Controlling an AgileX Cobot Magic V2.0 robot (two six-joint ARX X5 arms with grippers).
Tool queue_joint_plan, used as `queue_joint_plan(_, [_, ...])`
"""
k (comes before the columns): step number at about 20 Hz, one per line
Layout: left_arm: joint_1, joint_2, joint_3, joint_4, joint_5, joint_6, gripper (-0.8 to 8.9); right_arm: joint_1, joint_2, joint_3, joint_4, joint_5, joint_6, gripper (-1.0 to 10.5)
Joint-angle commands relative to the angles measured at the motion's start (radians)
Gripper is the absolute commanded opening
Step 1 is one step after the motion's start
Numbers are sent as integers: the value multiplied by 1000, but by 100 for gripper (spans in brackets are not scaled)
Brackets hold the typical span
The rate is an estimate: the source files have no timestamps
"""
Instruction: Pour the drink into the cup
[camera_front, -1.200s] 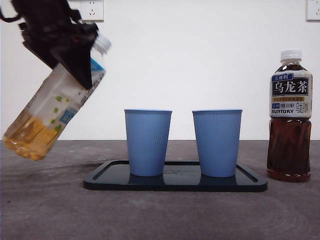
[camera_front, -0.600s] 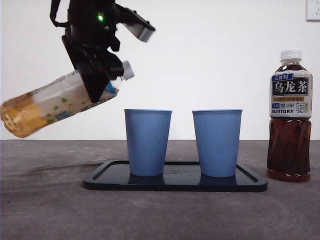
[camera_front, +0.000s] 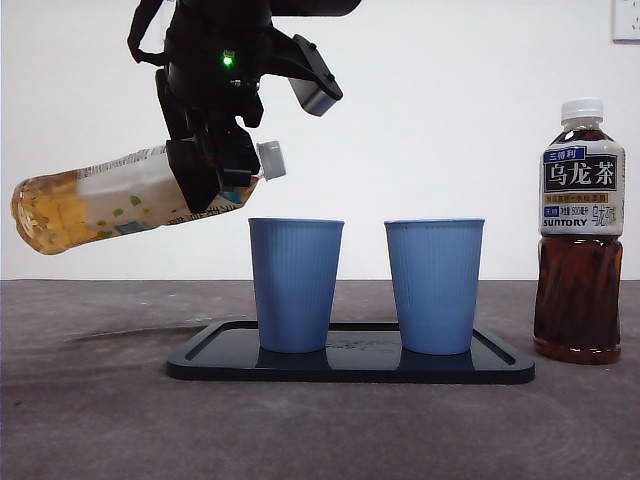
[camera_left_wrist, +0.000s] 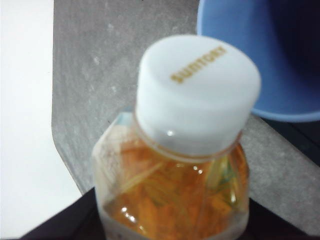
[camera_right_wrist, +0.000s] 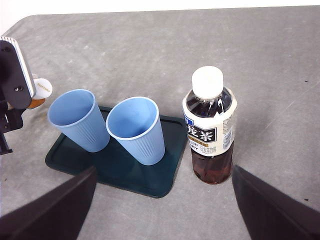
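Nearest the front camera, on the grey worktop: black tray, carrying two blue ribbed paper cups, both upright. Left cup and right cup standing side by side on the tray, apart from each other, both empty as seen from the right wrist view. Beside the tray's right end, directly on the worktop: Suntory oolong tea bottle, upright, white cap on, dark tea filling it nearly up to the neck.

Above and to the left of the left cup: left gripper, descending from the top edge of the front view, pinching the green tea bottle around its neck end. Bottle held in the air, tilted close to horizontal, base out to the left and slightly lower than the neck, amber liquid pooled at the base end. White cap marked SUNTORY, in place, pointing toward the left cup's rim and just short of it. Green indicator light lit on the wrist.

Right gripper: raised well above the worktop, looking down over tray, cups and oolong tea bottle, jaws spread wide, holding nothing.
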Motion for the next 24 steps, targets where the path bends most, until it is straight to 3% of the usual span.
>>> queue_joint_plan(1, [-11,14,35,-3,-82,40,207,1,4,16,12,0,-8,431])
queue_joint_plan(17, [-26,92,35,-31,-204,153,206,1,4,16,13,0,-7,431])
queue_joint_plan(24, [-26,102,35,-29,-213,174,206,1,4,16,13,0,-7,431])
